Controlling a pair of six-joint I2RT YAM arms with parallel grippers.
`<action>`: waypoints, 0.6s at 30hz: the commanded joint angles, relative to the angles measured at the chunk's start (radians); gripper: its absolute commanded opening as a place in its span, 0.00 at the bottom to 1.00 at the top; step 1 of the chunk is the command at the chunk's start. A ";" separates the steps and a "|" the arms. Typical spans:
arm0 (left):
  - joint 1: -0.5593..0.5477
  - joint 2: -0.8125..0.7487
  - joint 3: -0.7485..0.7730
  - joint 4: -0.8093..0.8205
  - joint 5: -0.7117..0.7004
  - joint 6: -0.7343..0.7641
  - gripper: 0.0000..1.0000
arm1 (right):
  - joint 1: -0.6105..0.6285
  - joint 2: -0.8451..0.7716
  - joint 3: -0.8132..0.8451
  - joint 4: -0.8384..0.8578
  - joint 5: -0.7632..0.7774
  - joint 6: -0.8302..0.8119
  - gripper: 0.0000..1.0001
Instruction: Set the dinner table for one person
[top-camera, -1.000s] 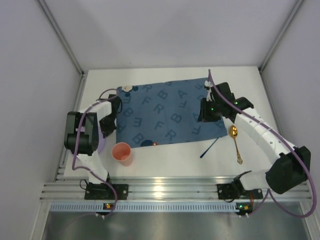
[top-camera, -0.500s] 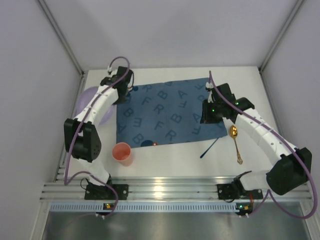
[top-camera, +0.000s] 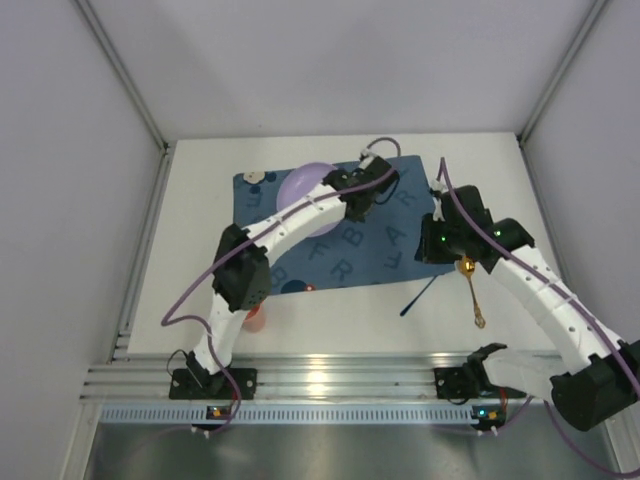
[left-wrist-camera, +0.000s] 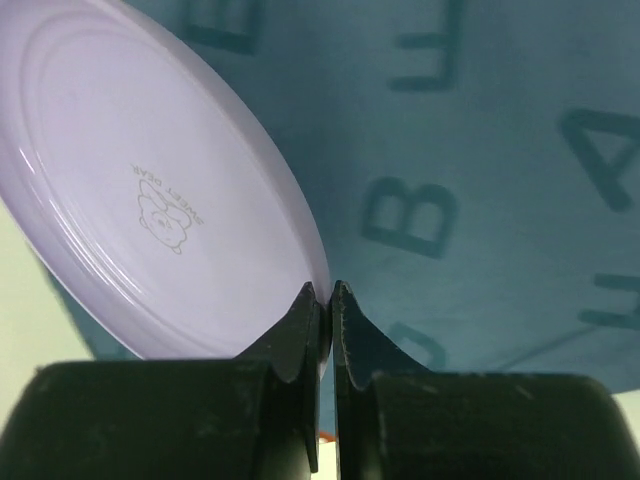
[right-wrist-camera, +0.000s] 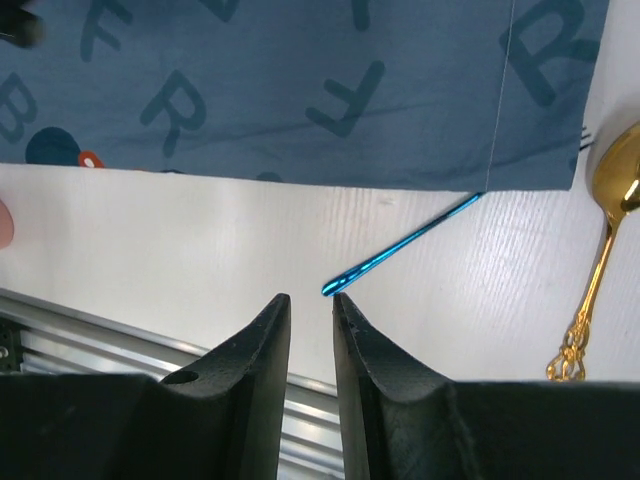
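White dinner table (top-camera: 330, 322) down below, big and flat, with grey walls around. Holds a blue letter mat (top-camera: 340, 262) in the middle. Left gripper (left-wrist-camera: 322, 292) pinched tight on the rim of a tilted purple plate (left-wrist-camera: 150, 200), up over the mat. Right gripper (right-wrist-camera: 311, 298) fingers a little apart, holding nothing, above a thin blue stick (right-wrist-camera: 400, 245) near a gold spoon (right-wrist-camera: 625, 165).
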 joint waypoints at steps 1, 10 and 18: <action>-0.048 0.075 0.121 -0.008 0.011 0.030 0.00 | -0.003 -0.071 -0.019 -0.049 0.037 0.026 0.25; -0.043 0.201 0.143 -0.037 -0.047 -0.009 0.00 | -0.003 -0.158 -0.062 -0.116 0.091 0.023 0.24; -0.039 0.132 0.060 0.030 0.121 -0.061 0.32 | -0.003 -0.140 -0.058 -0.101 0.082 0.038 0.25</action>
